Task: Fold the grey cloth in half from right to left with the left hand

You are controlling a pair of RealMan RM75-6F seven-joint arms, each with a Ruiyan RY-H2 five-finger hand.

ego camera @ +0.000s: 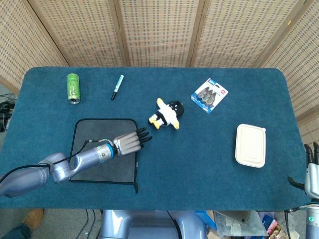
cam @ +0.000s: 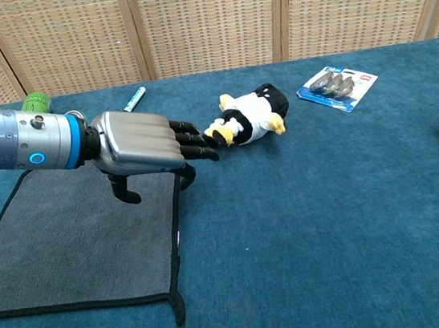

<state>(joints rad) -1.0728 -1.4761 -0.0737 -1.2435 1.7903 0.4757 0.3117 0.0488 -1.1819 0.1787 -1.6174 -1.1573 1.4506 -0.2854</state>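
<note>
The grey cloth (ego camera: 105, 150) lies flat and unfolded on the blue table (ego camera: 199, 154), toward the near left part of it, black trim all round, with a small tab sticking out at its near right corner. My left hand (ego camera: 130, 143) sits over the cloth's right edge, roughly at the cloth's 3 o'clock, palm down, fingers (cam: 188, 142) stretched out and apart, thumb hanging below; it holds nothing. In the chest view the fingertips reach past the trim over bare table, and the hand looks raised above the fabric, though I cannot tell for certain whether the thumb touches it. The cloth body spreads from the hand toward 9 o'clock, under my forearm. At 1 o'clock from the hand, near the fingertips but apart from them, a penguin plush toy (ego camera: 166, 114) lies on its side. Further round: a marker pen (ego camera: 117, 86) at 12 o'clock from the cloth, a green drink can (ego camera: 74, 88) lying at 11 o'clock, a blister pack (ego camera: 210, 94) at 2 o'clock, a white lidded container (ego camera: 250, 145) well apart at 3 o'clock. My right hand (ego camera: 311, 172) shows only at the frame's lower right edge, off the table; fingers point up, holding nothing.
</note>
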